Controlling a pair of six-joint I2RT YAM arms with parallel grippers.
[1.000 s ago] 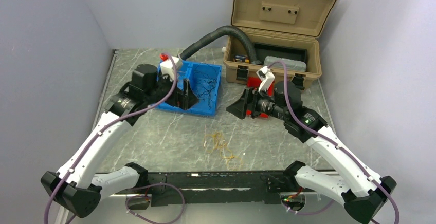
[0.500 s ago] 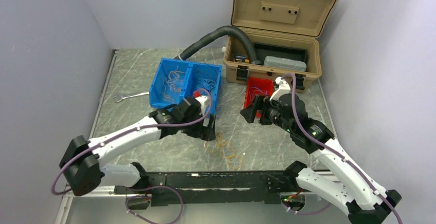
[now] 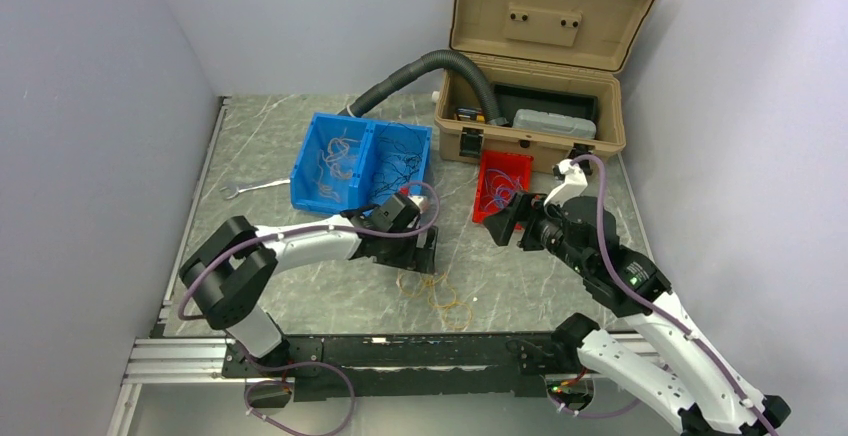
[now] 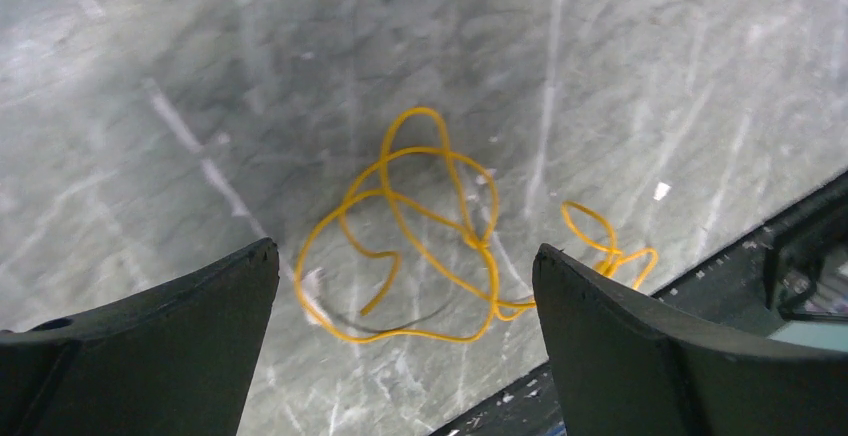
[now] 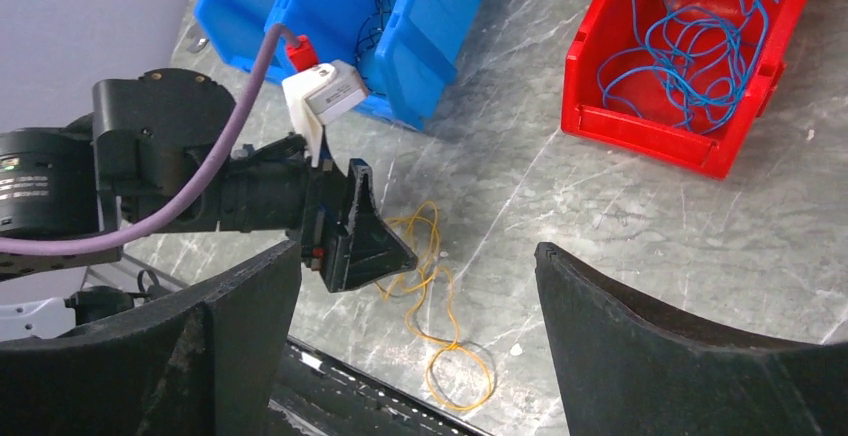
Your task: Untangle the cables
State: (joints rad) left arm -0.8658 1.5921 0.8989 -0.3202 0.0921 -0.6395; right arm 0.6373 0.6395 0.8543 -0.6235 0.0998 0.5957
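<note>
A tangle of thin yellow-orange cables lies on the marble table near its front edge. My left gripper hovers just above it, open and empty; in the left wrist view the cables lie between the spread fingers of the gripper. My right gripper is open and empty, raised above the table to the right, and its wrist view shows the left gripper over the yellow cables. Blue cables lie in a red bin.
A blue two-part bin holds pale wires on the left and dark wires on the right. Behind stands an open tan toolbox with a grey corrugated hose. A wrench lies at the left. A black rail runs along the front.
My left gripper swung from the blue bin down to the yellow cables near the front edge. My right gripper drew back to the right, uncovering the red bin.
</note>
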